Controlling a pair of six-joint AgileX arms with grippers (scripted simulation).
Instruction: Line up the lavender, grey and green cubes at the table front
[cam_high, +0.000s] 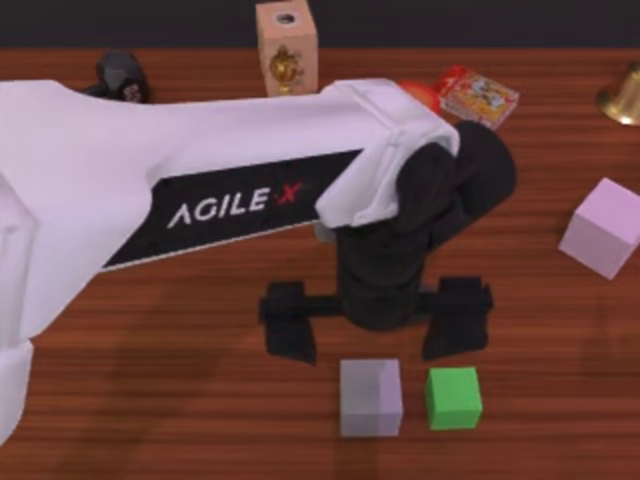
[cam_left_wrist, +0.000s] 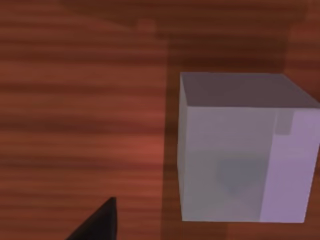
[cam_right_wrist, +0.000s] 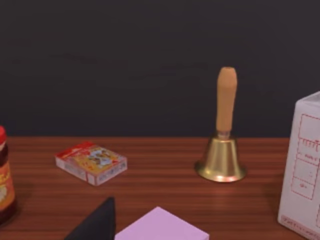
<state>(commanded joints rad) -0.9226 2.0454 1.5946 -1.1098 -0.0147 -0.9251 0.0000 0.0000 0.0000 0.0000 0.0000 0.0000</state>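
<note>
In the top view my left gripper (cam_high: 370, 347) hangs open over the table (cam_high: 180, 400), its two black fingers spread wide just behind the grey cube (cam_high: 370, 397). The green cube (cam_high: 453, 397) sits right beside the grey one, a small gap between them, both near the front edge. The lavender cube (cam_high: 603, 227) rests apart at the right. The left wrist view shows the grey cube (cam_left_wrist: 240, 150) close up, with one fingertip (cam_left_wrist: 97, 225) clear of it. The right arm is outside the top view; its wrist view shows one finger (cam_right_wrist: 97, 225) beside the lavender cube (cam_right_wrist: 162, 227).
Along the back edge stand a tan-pink block with a hole (cam_high: 286, 45), a dark object (cam_high: 122, 75), a red jar (cam_high: 420, 92), a card box (cam_high: 478, 97) and a brass bell (cam_high: 622, 95). A white carton (cam_right_wrist: 302, 170) shows in the right wrist view.
</note>
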